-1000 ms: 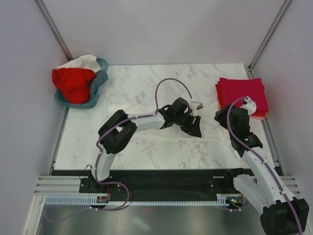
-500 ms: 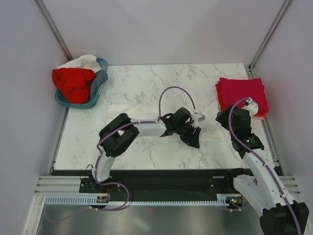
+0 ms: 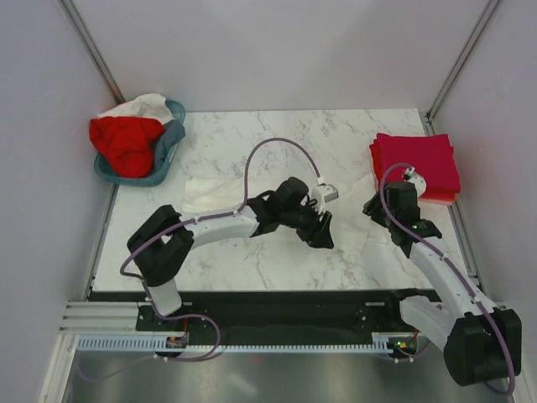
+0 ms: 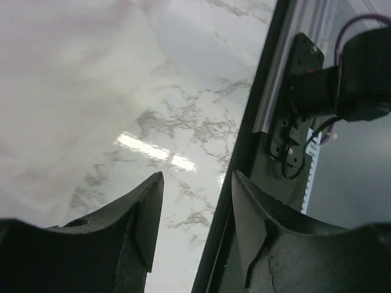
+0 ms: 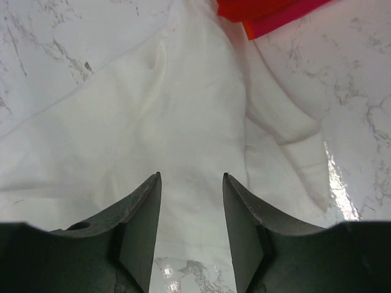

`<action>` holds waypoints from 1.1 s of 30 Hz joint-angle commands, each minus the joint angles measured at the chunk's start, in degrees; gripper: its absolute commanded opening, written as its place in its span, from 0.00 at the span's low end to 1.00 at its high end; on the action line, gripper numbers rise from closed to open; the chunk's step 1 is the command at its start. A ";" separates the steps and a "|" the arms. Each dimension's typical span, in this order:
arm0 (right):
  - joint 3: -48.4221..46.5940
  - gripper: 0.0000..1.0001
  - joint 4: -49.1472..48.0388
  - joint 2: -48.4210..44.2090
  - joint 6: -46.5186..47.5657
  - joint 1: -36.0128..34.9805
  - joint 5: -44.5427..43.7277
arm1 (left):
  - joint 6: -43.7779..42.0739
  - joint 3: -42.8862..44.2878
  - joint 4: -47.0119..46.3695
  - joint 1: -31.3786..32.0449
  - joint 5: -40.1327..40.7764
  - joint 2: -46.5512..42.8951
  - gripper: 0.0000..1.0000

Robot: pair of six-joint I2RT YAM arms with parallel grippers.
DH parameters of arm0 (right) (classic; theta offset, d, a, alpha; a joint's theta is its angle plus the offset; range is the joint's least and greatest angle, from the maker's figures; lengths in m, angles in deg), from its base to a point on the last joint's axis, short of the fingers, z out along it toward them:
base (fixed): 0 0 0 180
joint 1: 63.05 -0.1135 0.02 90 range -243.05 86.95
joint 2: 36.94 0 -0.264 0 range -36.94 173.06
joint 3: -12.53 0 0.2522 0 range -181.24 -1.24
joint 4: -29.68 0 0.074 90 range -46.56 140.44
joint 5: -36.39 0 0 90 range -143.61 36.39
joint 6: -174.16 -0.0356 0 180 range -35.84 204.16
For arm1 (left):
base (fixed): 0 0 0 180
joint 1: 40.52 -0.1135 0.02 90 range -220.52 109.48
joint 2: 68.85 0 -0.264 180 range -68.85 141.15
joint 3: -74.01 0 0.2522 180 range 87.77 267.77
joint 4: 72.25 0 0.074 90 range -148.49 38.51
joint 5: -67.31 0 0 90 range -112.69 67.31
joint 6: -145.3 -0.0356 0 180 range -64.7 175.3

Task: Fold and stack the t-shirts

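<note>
Across the middle of the desk (image 3: 252, 134) the white t-shirt (image 5: 183, 110) lies spread nearly flat, its long axis seemingly left to right, pale and softly creased. Folded red t-shirts (image 3: 415, 161) sit at upper right. Both arms reach low over the cloth, with the left end effector (image 4: 195, 183) and right end effector (image 5: 190, 178) moderately parted, holding nothing.

Lab test cell, blank white walls (image 3: 277, 50)
</note>
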 commanded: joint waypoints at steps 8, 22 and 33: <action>-5.87 0.38 -5.67 15.06 3.09 -7.42 9.64 | 6.68 -1.05 10.15 -15.85 19.25 -11.33 0.58; -25.29 0.00 -15.61 40.97 0.09 -17.63 19.22 | 10.99 4.57 17.01 -29.84 27.01 -5.20 0.55; -32.17 0.00 -19.38 54.44 -1.67 -23.17 23.44 | 11.43 12.40 20.17 -32.74 21.82 9.40 0.52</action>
